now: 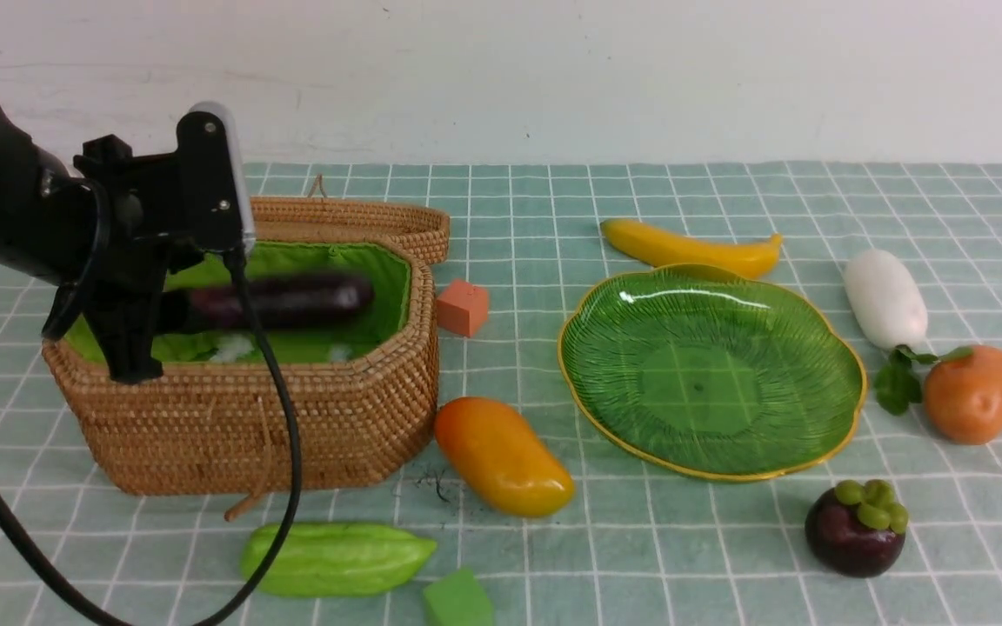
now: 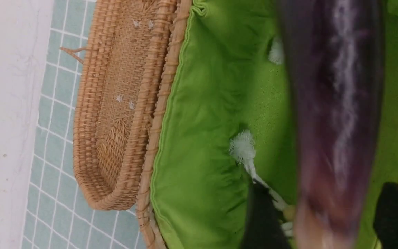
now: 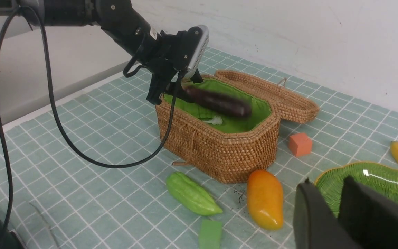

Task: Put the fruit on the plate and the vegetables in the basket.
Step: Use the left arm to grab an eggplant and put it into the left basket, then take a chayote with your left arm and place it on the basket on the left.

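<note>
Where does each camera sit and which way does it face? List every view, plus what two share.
Front view: between the arms, facing forward over the basket and plate; left gripper shows.
Left wrist view: on the left wrist, looking into the basket at the blurred aubergine; its fingers show.
Right wrist view: on the right wrist, high above the table, facing the basket; right gripper and left arm show.
Shared: all three show basket and aubergine.

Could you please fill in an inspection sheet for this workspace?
Surface: checked tablecloth, dark smudge beside mango.
Job's things: aubergine blurred inside basket; green pod, radish, lumpy orange piece, mango, banana, mangosteen on cloth; plate bare.
Clutter: orange cube, green cube.
Pincers: left pincer over basket, jaws apart either side of aubergine; right pincer empty, narrowly open.
Cables: black cable hangs across basket front.
Surroundings: white wall.
</note>
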